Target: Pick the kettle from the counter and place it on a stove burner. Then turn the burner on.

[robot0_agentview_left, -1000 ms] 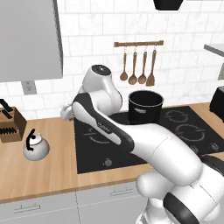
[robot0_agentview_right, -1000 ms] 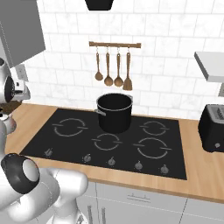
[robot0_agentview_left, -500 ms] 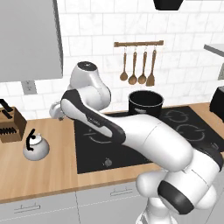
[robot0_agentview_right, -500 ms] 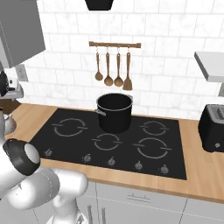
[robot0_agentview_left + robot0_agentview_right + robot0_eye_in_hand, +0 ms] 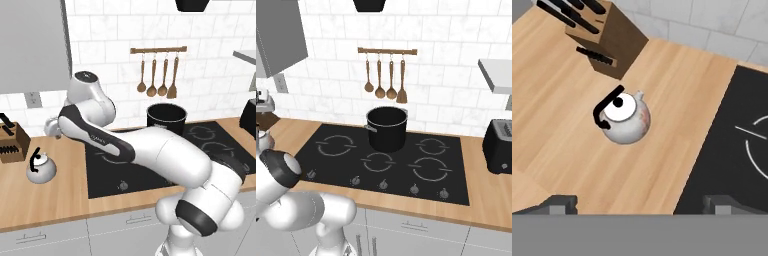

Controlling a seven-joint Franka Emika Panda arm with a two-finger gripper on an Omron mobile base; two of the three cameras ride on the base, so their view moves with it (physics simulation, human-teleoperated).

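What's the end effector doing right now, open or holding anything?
End effector: open, empty, above the counter; kettle sits untouched below it.

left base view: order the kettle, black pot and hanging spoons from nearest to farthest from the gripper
1. kettle, on the counter just below the gripper
2. black pot, on the cooktop's back
3. hanging spoons, up on the wall rail

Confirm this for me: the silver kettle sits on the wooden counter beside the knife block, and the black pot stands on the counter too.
Not quite. The kettle does sit on the counter beside the knife block, but the black pot stands on the black cooktop, over a rear burner, as the right base view shows.
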